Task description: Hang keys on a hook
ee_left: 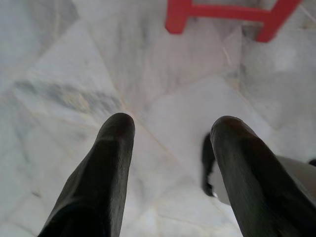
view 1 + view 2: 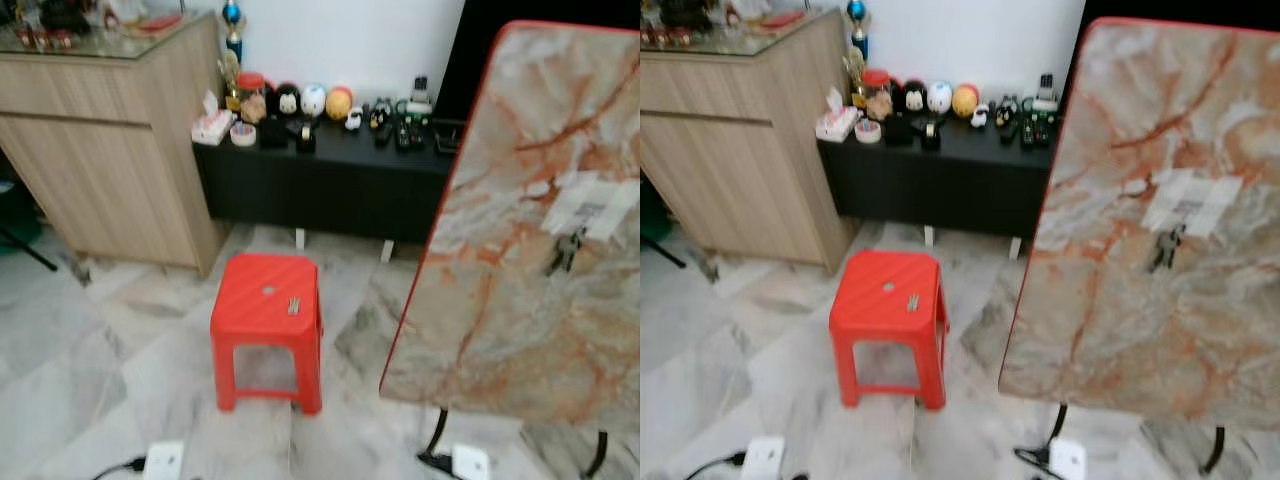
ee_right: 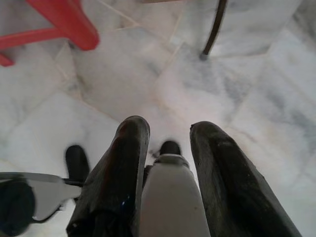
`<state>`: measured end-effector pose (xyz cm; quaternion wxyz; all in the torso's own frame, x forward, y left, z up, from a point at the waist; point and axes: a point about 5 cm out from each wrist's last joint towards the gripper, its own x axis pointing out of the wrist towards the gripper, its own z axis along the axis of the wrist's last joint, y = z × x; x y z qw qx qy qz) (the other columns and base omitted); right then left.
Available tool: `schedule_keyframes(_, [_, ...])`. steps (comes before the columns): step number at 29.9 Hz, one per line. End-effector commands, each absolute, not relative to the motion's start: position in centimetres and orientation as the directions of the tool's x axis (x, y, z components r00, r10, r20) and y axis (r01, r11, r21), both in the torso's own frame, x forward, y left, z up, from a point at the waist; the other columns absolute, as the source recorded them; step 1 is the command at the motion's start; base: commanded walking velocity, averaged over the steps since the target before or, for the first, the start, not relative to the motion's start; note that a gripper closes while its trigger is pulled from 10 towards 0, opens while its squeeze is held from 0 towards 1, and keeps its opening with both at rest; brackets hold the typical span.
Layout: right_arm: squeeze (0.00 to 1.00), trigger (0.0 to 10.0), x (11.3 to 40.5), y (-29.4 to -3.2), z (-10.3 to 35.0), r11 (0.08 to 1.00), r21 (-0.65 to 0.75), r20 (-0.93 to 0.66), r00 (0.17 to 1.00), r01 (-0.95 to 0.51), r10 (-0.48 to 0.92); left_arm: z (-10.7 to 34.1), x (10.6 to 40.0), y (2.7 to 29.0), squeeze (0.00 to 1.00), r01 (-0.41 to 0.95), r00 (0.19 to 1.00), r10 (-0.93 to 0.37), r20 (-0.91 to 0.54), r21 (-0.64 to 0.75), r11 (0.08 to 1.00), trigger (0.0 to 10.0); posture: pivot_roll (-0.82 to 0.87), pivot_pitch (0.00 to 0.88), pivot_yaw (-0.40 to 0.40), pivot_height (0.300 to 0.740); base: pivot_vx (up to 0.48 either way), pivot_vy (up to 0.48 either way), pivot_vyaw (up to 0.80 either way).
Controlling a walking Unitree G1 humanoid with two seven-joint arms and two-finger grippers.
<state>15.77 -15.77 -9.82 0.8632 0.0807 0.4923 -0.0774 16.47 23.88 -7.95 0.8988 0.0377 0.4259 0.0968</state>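
Observation:
A small bunch of keys (image 2: 293, 305) lies on top of a red plastic stool (image 2: 268, 325) standing on the marble floor. To its right an upright marble-patterned board (image 2: 520, 230) carries a white patch with a hook (image 2: 585, 208), and another dark bunch of keys (image 2: 563, 252) hangs there. Both arms hang low. My left gripper (image 1: 173, 128) is open above the floor tiles, with the stool's legs (image 1: 177, 19) beyond it. My right gripper (image 3: 169, 129) is also open over the floor, nothing gripped, with a white rounded part below and behind the fingers.
A low black cabinet (image 2: 320, 185) with figurines and small items runs along the back wall. A wooden cabinet (image 2: 110, 150) stands at the left. White parts and black cables (image 2: 160, 460) of my arms show above the floor, and the board's black legs (image 2: 435, 440) stand at the right.

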Motion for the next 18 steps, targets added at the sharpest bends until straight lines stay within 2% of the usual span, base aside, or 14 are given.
schedule_keyframes(1, [0.0, 10.0, 15.0, -16.4, -10.1, 0.973, 0.038, -0.871, 0.486, 0.228, -0.08, -8.2, 16.4, 23.1, 0.0, -0.132, 0.613, 0.189, -0.767, 0.137, 0.982, 10.0, 0.08, 0.0, -0.029, 0.74, 0.0, 0.345, 0.0])
schedule_keyframes(9, [0.0, 10.0, 14.3, -16.8, -10.3, 0.974, 0.033, -0.876, 0.475, 0.226, -0.081, -8.1, 16.6, 23.0, 0.0, -0.135, 0.617, 0.19, -0.763, 0.135, 0.982, 10.0, 0.08, 0.0, -0.032, 0.74, 0.0, 0.341, 0.0])
schedule_keyframes(18, [0.0, 10.0, 13.2, -20.5, -10.2, 0.972, 0.002, -0.877, 0.468, 0.235, -0.111, -8.0, 16.9, 22.8, 0.0, -0.129, 0.63, 0.184, -0.755, 0.133, 0.983, 10.0, 0.08, 0.0, -0.033, 0.74, 0.0, 0.342, 0.0])
